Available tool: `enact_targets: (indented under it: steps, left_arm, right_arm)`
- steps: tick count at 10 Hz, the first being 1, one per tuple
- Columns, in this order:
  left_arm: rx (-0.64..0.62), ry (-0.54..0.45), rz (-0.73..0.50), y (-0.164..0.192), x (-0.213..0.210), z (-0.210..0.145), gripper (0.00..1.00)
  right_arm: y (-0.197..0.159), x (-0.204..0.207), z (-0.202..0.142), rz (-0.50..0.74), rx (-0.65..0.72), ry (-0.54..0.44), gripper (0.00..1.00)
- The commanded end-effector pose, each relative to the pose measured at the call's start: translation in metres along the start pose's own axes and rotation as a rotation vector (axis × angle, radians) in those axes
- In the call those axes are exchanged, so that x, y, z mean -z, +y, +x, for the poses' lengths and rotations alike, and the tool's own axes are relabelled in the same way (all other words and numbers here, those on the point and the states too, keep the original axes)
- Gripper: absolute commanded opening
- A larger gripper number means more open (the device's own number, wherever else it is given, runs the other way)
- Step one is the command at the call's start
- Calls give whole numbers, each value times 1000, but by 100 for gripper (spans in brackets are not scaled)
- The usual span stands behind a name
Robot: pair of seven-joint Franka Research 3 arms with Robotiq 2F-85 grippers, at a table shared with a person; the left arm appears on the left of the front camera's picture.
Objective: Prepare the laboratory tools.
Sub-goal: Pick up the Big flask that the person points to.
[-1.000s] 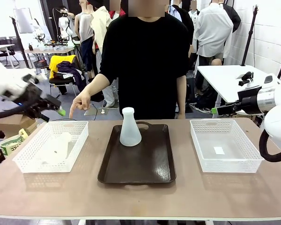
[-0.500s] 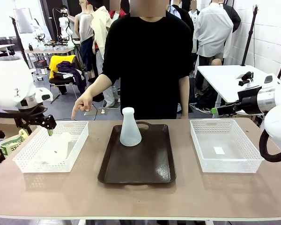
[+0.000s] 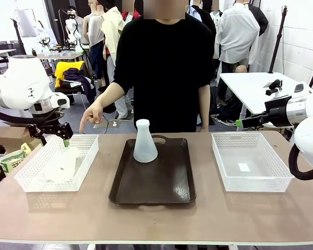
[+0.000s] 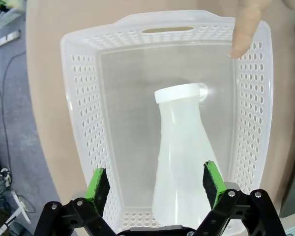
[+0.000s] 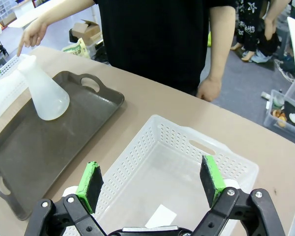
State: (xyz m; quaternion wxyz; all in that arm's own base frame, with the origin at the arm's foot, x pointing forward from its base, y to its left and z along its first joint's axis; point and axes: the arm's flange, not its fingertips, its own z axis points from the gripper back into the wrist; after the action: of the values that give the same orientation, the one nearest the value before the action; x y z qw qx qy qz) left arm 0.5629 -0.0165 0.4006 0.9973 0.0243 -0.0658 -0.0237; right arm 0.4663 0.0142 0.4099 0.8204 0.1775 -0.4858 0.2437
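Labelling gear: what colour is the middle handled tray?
The tray is dark brown, clearest in the front view.

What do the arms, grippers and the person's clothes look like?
The left arm and right arm are white with rounded joints and black cables. The left gripper and right gripper are black linkages with green pads. The person wears a black short-sleeved top.

A frosted translucent white conical flask [image 4: 182,147] lies in a white perforated plastic basket [image 4: 83,123] on the brown bench [image 4: 42,64], mouth toward the basket's handled end. The left tool [image 4: 156,183] spreads its green pads [image 4: 98,184] wide over the flask's base. A person's fingertip [image 4: 242,37] points at one basket corner.
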Motion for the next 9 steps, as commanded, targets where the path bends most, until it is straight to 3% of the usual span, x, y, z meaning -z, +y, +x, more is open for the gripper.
enact_targets:
  steps: [1,3,9]
  left_arm:
    - [-14,-10,-70,8,10,4,100]
    - [-19,-16,-120,3,19,11,100]
    - [-2,-34,-65,-17,49,29,100]
  right_arm:
    - [1,0,1,5,8,4,100]
    - [1,0,1,5,8,4,100]
    - [1,0,1,5,8,4,100]
